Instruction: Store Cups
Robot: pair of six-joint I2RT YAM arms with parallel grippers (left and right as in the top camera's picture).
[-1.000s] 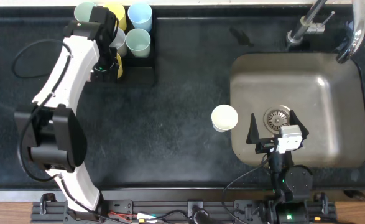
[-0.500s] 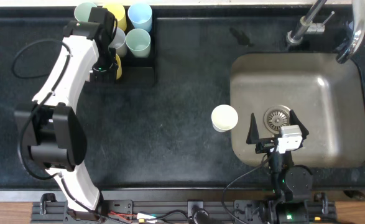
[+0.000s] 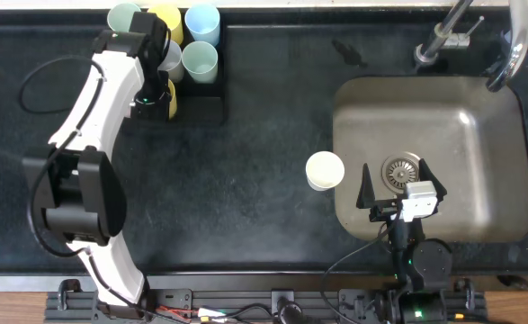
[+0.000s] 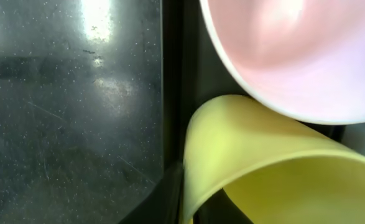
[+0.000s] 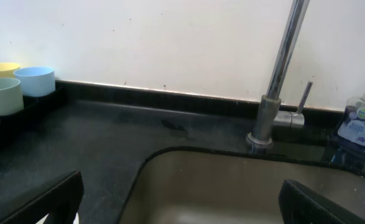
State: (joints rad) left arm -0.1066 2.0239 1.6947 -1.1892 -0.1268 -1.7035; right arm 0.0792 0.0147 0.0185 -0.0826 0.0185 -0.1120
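**Cup stray on counter, R arm nearest**

Cream cup stands on end on the counter, long axis vertical, just beside the left rim of the sink. It's mouth-up.

Right gripper hovers over the sink near the drain, jaws wide apart, nothing between them. From that gripper the cup lies to its left, near, w/ the sink rim between the two.

Left gripper is well apart from the cream cup, up at the tray in the far left corner, where approx. half a dozen cups sit. Its state: nearly closed. Its wrist view sits close over a yellow cup at the tray's edge, w/ a pink cup just beside it.

Judgement: the R arm is the one for this pick, since the cup is right next to it. An upright cup prob. wants a top-down pinch on the wall or a level side grab. The sink rim could snag a low sideways approach. The tray is far across the counter from there, so a long reach or a hand-off to the L arm looks likely.
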